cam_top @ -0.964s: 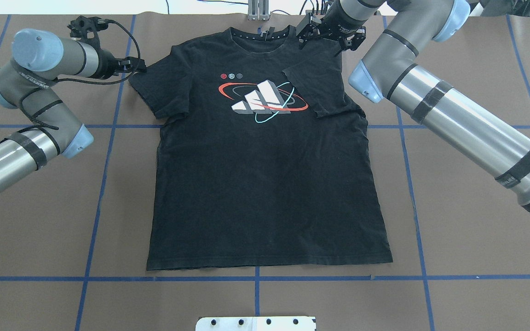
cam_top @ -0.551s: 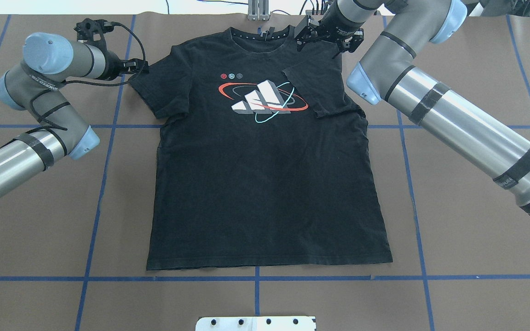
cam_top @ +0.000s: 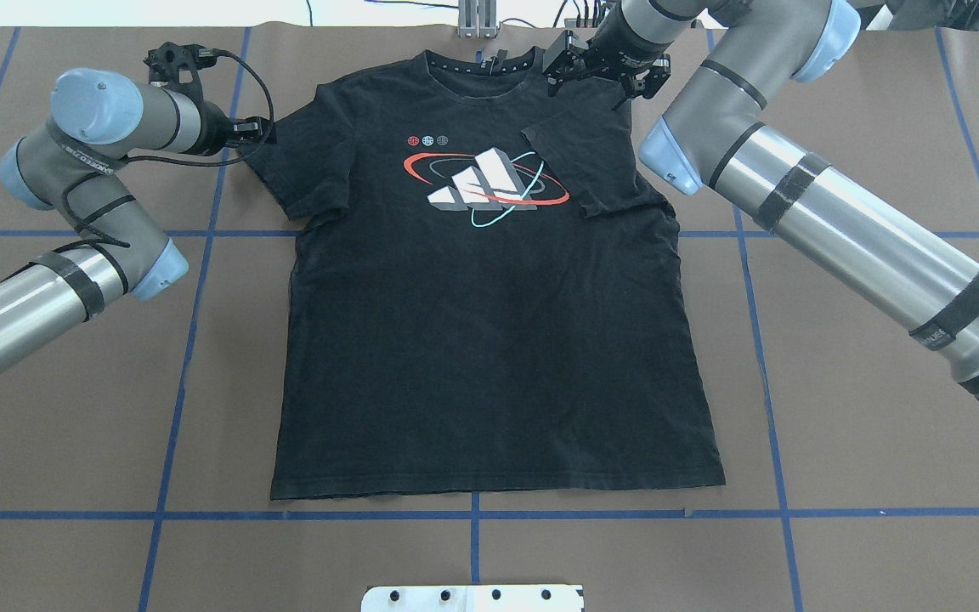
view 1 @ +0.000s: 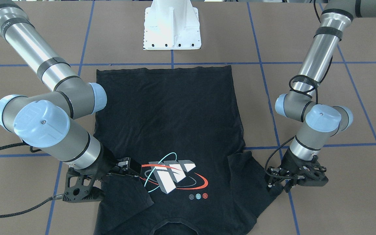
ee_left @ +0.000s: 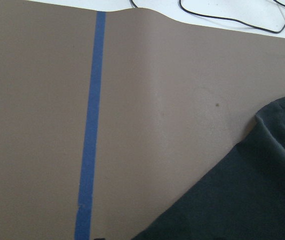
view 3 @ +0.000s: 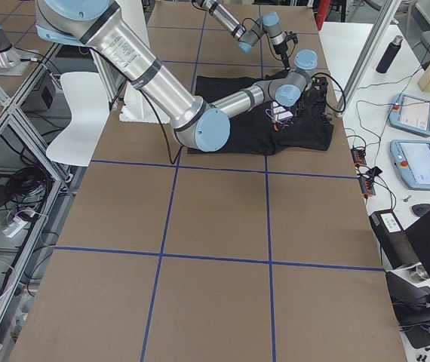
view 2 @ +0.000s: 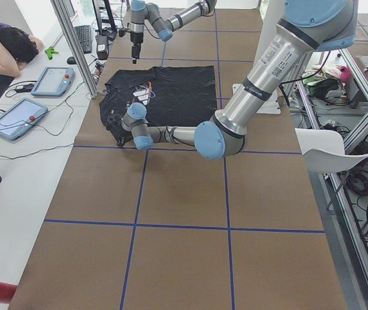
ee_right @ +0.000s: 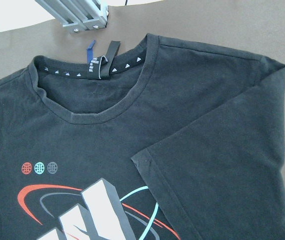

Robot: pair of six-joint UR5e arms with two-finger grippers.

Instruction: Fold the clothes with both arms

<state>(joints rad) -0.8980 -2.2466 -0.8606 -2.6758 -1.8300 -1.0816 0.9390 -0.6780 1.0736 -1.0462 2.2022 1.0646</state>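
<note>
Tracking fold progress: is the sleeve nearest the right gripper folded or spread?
Folded: the sleeve lies over the T-shirt chest, reaching the logo.

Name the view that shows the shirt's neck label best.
Right wrist view: the neck label sits close and sharp. Overhead shows it tiny; the front view cuts it off; side views are too far.

t-shirt [view 1: 175, 114] lies flat, logo up; right gripper [view 1: 132, 169] lower left by the folded sleeve [view 1: 126, 195], left gripper [view 1: 279, 182] lower right.
</note>
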